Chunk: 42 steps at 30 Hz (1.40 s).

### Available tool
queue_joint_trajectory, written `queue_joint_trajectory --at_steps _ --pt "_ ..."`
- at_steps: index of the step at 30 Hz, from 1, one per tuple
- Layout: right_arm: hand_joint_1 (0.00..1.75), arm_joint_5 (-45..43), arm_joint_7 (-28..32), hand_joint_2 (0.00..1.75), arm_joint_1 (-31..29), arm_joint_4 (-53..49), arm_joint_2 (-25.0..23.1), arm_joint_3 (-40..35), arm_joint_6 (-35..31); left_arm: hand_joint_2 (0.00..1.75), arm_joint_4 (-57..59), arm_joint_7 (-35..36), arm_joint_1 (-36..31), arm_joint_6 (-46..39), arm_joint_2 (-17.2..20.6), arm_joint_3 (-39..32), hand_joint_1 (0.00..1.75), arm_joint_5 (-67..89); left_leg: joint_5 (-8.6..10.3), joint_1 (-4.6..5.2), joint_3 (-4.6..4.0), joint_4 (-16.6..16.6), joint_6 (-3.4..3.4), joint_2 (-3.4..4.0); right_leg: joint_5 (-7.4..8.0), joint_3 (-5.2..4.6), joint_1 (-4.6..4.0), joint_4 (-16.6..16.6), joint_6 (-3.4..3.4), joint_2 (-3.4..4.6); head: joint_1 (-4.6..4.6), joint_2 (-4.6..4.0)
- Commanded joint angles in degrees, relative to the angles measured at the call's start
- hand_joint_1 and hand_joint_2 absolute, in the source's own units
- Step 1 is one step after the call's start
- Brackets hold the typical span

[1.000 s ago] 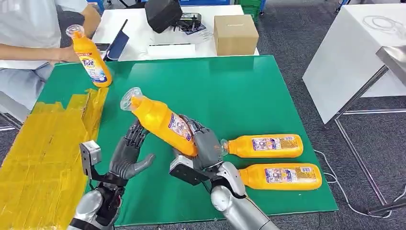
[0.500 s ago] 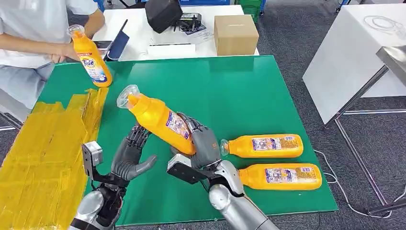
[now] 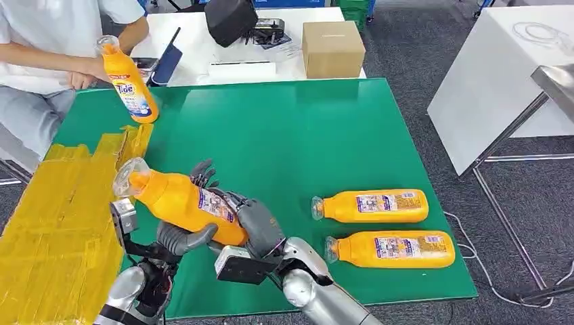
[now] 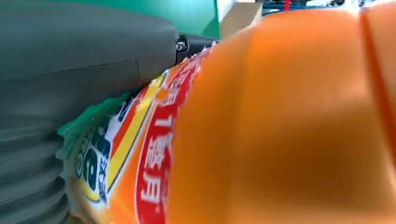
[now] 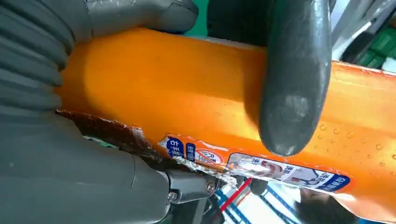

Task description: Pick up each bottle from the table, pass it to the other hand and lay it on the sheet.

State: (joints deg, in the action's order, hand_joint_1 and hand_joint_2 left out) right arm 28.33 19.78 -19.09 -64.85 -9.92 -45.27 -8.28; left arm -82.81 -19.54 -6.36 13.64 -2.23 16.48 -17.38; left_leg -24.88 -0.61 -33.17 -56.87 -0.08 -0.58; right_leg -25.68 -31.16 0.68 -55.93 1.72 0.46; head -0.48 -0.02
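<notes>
While tilting over the green surface (image 3: 325, 135), orange bottle (image 3: 179, 203) being grasped by both right robot hand (image 3: 257, 223) and left robot hand (image 3: 186, 233). Left wrist: pressing against label. Right wrist: wrapping fingers (image 5: 287, 79) round body.

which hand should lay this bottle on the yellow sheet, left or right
Left, probably. The left hand already cups the bottle from below and sits on the same side as the sheet. The right hand, gripping the bottle's base, would have to reach across the left arm.
</notes>
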Motion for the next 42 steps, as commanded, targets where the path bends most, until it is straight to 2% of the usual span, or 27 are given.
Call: queue_joint_trajectory --at_steps 1,2,10,11,15,16,39,40,41,42 --pt "1.75 0.6 1.6 1.75 -1.8 1.2 2.0 -8.8 2.7 1.75 6.1 0.6 -5.0 2.5 0.4 1.5 0.0 -2.5 -0.02 -0.02 0.13 0.0 0.01 -0.08 -0.05 0.19 -0.04 0.1 -0.05 -0.14 -0.02 0.0" --pt "1.75 0.6 1.6 1.75 -1.9 1.2 2.0 -8.8 2.8 1.75 6.0 0.7 -5.1 2.5 0.5 1.6 0.0 -2.5 -0.09 -0.08 0.31 0.0 0.02 -0.07 -0.1 0.41 -0.11 0.1 -0.11 -0.2 -0.02 0.0" --pt "1.75 0.5 1.8 1.75 -1.6 1.4 2.0 -8.2 2.0 1.75 5.8 0.8 -4.6 0.8 -0.3 0.4 0.0 -3.4 -0.03 -0.05 0.13 0.0 0.0 -0.07 -0.05 0.2 -0.03 0.1 -0.06 -0.14 -0.04 0.0" --pt "1.75 0.5 1.8 1.75 -1.5 1.2 2.1 -8.0 1.8 1.75 5.6 0.8 -4.5 0.1 -0.4 0.2 0.79 -3.3 -0.06 -0.05 0.21 0.0 0.01 -0.08 -0.07 0.28 -0.05 0.1 -0.07 -0.18 -0.02 0.0" --pt "1.75 0.5 1.8 1.75 -1.5 1.2 2.1 -8.0 1.8 1.75 5.6 0.8 -4.5 0.1 -0.4 0.2 0.79 -3.3 -0.04 -0.06 0.15 0.0 0.02 -0.09 -0.05 0.23 -0.05 0.1 -0.06 -0.18 -0.02 0.0" --pt "1.75 0.5 1.8 1.75 -1.5 1.2 2.1 -8.0 1.8 1.75 5.4 0.9 -4.6 0.0 -0.5 0.2 1.75 -3.3 -0.04 -0.05 0.13 0.0 0.01 -0.07 -0.05 0.2 -0.04 0.1 -0.06 -0.15 -0.02 0.0" --pt "1.75 1.5 2.0 1.75 -1.1 1.5 1.8 -7.2 -1.0 1.75 5.8 0.6 -4.8 -1.7 -0.2 0.4 1.75 -2.6 -0.04 -0.05 0.16 0.0 0.0 -0.09 -0.06 0.24 -0.04 0.1 -0.07 -0.18 -0.02 0.0" --pt "0.44 1.6 2.2 1.75 -0.8 1.0 1.8 -7.0 -1.7 1.75 5.7 0.5 -4.8 -1.8 -0.2 0.3 1.75 -2.6 -0.02 -0.05 0.12 0.0 0.0 -0.09 -0.04 0.19 -0.04 0.1 -0.06 -0.16 -0.02 0.0" --pt "0.0 1.7 2.5 1.75 -0.6 0.3 1.9 -6.6 -2.8 1.75 5.6 0.5 -4.8 -1.9 -0.2 0.2 1.75 -2.6 -0.01 -0.02 0.1 0.0 0.0 -0.09 -0.04 0.16 -0.01 0.1 -0.05 -0.15 -0.04 0.0" --pt "0.0 1.6 2.5 1.75 -0.4 0.0 2.0 -6.5 -3.0 1.75 5.5 0.5 -4.7 -1.9 -0.2 0.1 1.75 -2.6 -0.04 -0.06 0.16 0.0 0.0 -0.1 -0.06 0.24 -0.05 0.1 -0.08 -0.19 -0.02 0.0"
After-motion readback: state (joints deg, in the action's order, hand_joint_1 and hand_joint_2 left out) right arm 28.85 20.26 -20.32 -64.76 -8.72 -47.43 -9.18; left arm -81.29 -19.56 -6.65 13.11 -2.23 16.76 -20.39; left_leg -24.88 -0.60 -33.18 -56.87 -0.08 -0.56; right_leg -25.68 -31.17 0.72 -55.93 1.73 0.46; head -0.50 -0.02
